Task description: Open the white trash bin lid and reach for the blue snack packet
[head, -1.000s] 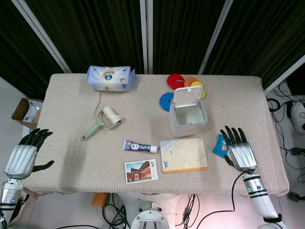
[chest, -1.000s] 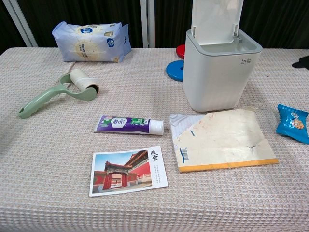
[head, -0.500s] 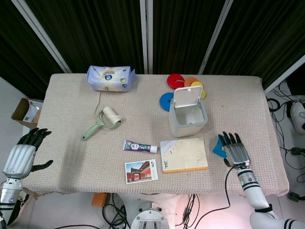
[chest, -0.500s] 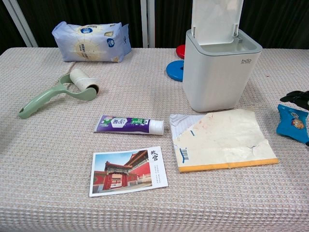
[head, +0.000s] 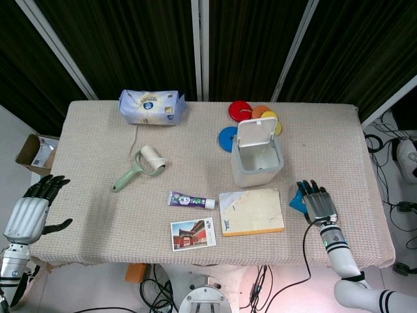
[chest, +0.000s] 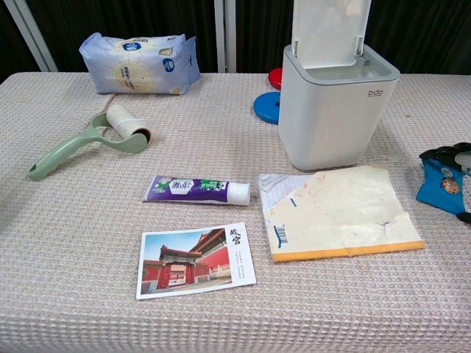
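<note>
1. Bin point(head: 257, 160) point(chest: 335, 114) standing on the table point(head: 98, 195) point(chest: 73, 243) with its lid point(head: 256, 130) point(chest: 330, 29) tipped up and open; showing small grey lettering, "bdo", near its upper front edge in the chest view.
2. Snack packet point(head: 298, 199) point(chest: 440, 188) lying flat near the table's right edge, well right of the bin; printed with a picture of a biscuit, any writing too small to read.
3. Right hand point(head: 317, 204) point(chest: 450, 156) resting over the packet, dark fingertips point(chest: 434, 154) touching its far end; cannot tell whether closing on it or only lying on top.
4. Left hand point(head: 29, 212) hovering off the table's left edge, holding nothing, fingers spread apart.
5. Worn booklet point(head: 251, 212) point(chest: 337, 210) lying just in front of the bin, showing a barcode on its left margin.
6. Toothpaste tube point(head: 191, 199) point(chest: 197, 190) lying left of the booklet, purple with a white cap; label not legible.
7. Postcard point(head: 193, 233) point(chest: 195, 259) lying in front of the tube, picturing a red palace gate, carrying two Chinese characters, "故宫", at its upper right corner.
8. Lint roller point(head: 138, 167) point(chest: 92, 140) with a green handle lying further left.
9. Blue-and-white wipes pack point(head: 152, 107) point(chest: 138, 63) sitting at the far edge, bearing a round blue logo too small to read.
10. Coloured discs point(head: 240, 109) point(chest: 266, 107) clustering behind the bin.
</note>
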`<state>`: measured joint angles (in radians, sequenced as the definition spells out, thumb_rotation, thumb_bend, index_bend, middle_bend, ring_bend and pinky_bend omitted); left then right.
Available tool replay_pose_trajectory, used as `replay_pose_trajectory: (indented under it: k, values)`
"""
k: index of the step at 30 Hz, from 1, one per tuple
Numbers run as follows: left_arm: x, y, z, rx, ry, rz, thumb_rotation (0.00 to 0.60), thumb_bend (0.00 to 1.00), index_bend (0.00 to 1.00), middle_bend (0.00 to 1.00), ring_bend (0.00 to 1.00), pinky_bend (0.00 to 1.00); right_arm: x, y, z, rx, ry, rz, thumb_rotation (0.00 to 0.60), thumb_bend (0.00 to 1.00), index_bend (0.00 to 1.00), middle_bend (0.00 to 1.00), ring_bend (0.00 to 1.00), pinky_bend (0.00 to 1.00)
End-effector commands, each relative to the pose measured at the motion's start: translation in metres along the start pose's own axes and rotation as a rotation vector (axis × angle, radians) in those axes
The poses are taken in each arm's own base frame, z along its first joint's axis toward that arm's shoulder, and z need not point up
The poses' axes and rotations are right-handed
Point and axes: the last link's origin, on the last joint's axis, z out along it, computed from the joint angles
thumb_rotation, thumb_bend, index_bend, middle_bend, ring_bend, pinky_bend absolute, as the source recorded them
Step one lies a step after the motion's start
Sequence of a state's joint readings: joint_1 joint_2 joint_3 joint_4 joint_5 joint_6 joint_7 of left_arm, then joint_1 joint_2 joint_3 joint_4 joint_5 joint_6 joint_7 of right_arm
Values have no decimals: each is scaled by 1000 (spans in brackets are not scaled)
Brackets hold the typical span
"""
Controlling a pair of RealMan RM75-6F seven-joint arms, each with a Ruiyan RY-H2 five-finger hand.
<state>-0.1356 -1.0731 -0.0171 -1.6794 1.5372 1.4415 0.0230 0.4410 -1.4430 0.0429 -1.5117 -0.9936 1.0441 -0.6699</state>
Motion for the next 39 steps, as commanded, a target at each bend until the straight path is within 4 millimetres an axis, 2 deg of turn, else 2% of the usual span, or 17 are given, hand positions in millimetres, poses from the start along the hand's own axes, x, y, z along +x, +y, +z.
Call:
replay_pose_trajectory:
  k: [1, 4, 9, 13, 19, 23, 27, 32, 36, 39]
  values:
    - [0, 0, 0, 2, 1, 0, 600, 25, 182, 138, 85, 226, 0, -2, 1, 9, 12, 5, 600, 289, 83, 150, 99, 368]
    - [0, -1, 0, 3, 0, 0, 600, 25, 182, 137, 85, 226, -1, -3, 1, 18, 12, 6, 600, 313, 196, 250, 238, 491]
    - [0, -1, 0, 2, -1, 0, 600, 25, 182, 137, 85, 226, -1, -3, 2, 32, 20, -2, 600, 346, 385, 336, 337, 548]
    - [0, -1, 0, 3, 0, -1, 600, 25, 182, 137, 85, 226, 2, -3, 1, 42, 47, 4, 600, 376, 497, 420, 434, 630]
    - [0, -1, 0, 2, -2, 0, 600, 25, 182, 137, 85, 226, 10, 2, -2, 31, 131, 23, 600, 434, 629, 519, 498, 675]
    - [0, -1, 0, 2, 1, -1, 600, 25, 182, 137, 85, 226, 18, 9, -8, 18, 179, 39, 600, 446, 672, 552, 517, 690]
    - [1, -1, 0, 4, 3, -2, 600, 25, 182, 138, 85, 226, 36, 18, -20, 4, 284, 78, 600, 448, 685, 562, 517, 695]
    - [-1, 1, 0, -5, -5, 1, 600, 25, 182, 137, 85, 226, 80, 23, -37, 18, 512, 160, 600, 448, 688, 568, 516, 701]
    - [-2, 3, 1, -8, -9, 4, 600, 25, 182, 138, 85, 226, 111, 11, -38, 66, 631, 185, 600, 443, 687, 570, 512, 701]
    - [-3, 3, 1, -7, -12, 5, 600, 25, 182, 137, 85, 226, 131, -6, -31, 97, 674, 180, 600, 440, 675, 568, 511, 700]
